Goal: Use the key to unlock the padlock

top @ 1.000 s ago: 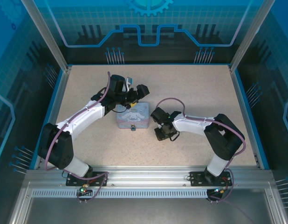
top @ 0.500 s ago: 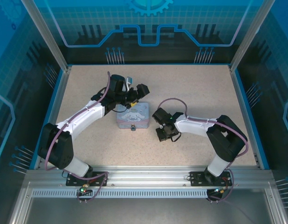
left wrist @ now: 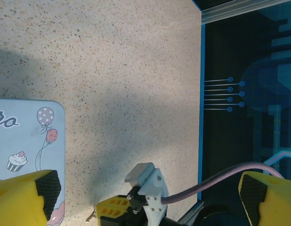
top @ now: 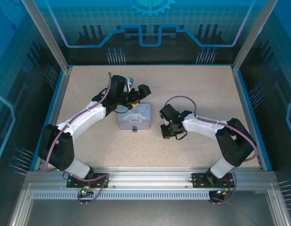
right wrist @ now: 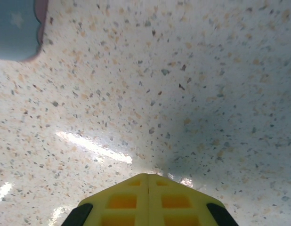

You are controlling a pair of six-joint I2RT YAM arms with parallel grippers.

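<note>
The tiny dark padlock (top: 134,128) hangs at the near edge of the pastel tin box (top: 135,115). My right gripper (top: 165,134) points down at the table just right of the tin, its yellow fingers (right wrist: 148,197) pressed together. In the left wrist view, the small grey key (left wrist: 92,216) pokes out at the tips of the right gripper (left wrist: 110,207), against the table. My left gripper (top: 132,94) hovers over the tin's far edge, open wide with nothing between its yellow fingers (left wrist: 23,197).
A corner of the tin (right wrist: 16,28) lies at the upper left of the right wrist view. The table's blue right rim (left wrist: 202,94) and dark side wall stand beyond. Speckled tabletop (top: 197,89) stretches behind and to the right of both arms.
The right gripper has shut at the table and its wrist has swung a little to the right. The left arm, tin and padlock have not moved.
</note>
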